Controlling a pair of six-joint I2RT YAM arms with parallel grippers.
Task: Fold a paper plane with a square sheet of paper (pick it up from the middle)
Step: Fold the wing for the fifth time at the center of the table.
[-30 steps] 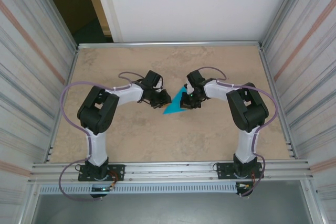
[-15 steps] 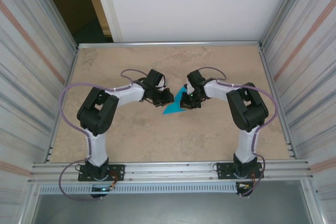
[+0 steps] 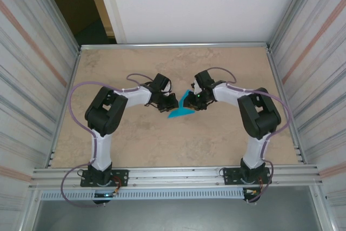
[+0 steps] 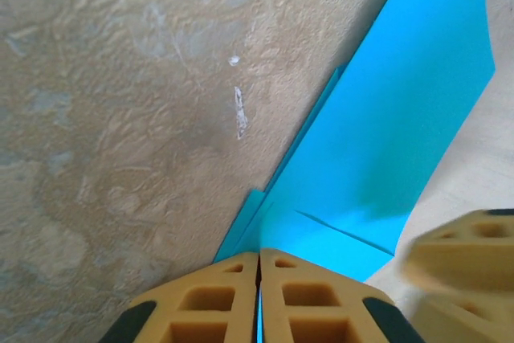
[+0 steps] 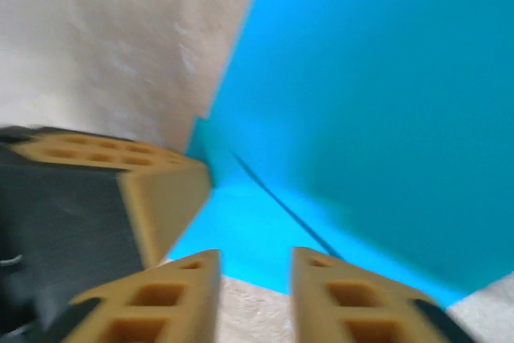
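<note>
Where two hands (image 3: 172,103) (image 3: 193,101) meet lies one sheet (image 3: 181,113).

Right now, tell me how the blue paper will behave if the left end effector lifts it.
The paper looks thin, so it will probably droop away from the left end effector shut on its edge. Its visible creases may stiffen it along the folds. Being a small sheet, it is likely very light.
</note>
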